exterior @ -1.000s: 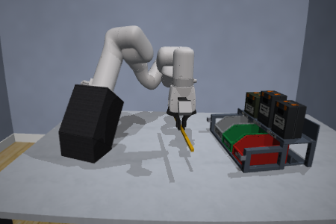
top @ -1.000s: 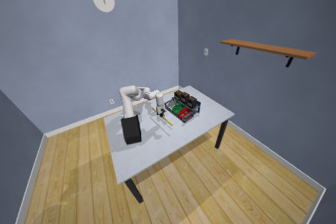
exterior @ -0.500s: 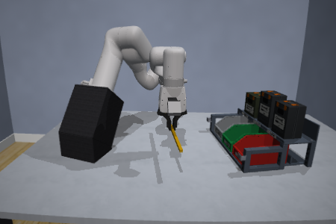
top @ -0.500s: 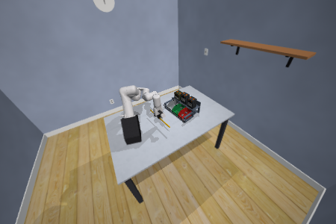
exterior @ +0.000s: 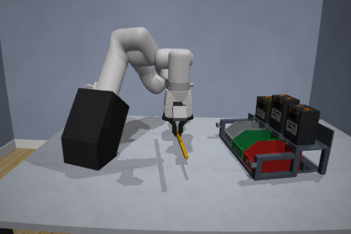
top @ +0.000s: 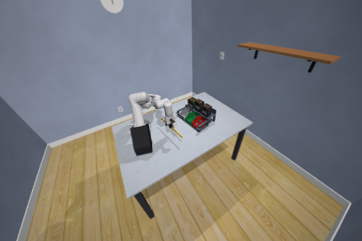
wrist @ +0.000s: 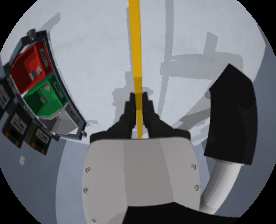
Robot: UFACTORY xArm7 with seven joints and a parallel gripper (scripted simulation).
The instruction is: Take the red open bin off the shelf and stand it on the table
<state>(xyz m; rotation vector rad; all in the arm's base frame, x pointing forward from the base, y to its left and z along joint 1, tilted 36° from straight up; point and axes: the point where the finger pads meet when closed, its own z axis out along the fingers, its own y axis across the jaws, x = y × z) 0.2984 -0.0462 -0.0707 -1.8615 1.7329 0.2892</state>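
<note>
The red open bin point(exterior: 272, 152) point(top: 198, 121) point(wrist: 30, 64) sits at the near end of the lower level of a grey shelf rack point(exterior: 327, 142) point(top: 211, 112), beside a green bin point(exterior: 255, 139) point(top: 191, 116) point(wrist: 48, 92) and a grey bin point(exterior: 242, 127) point(wrist: 68, 120). My gripper point(exterior: 179, 128) point(wrist: 138, 99) point(top: 171, 124) is shut on a long yellow rod point(exterior: 182, 146) point(wrist: 134, 30) point(top: 177, 132). The rod is about level above the table point(exterior: 195, 200). The gripper hangs over the table well left of the rack.
Three black boxes point(exterior: 286, 116) point(top: 200, 106) with orange tops stand on the rack's upper level. The arm's black base block point(exterior: 93, 128) point(top: 141, 139) stands at the left. A wooden wall shelf point(top: 287, 53) hangs high on the right wall.
</note>
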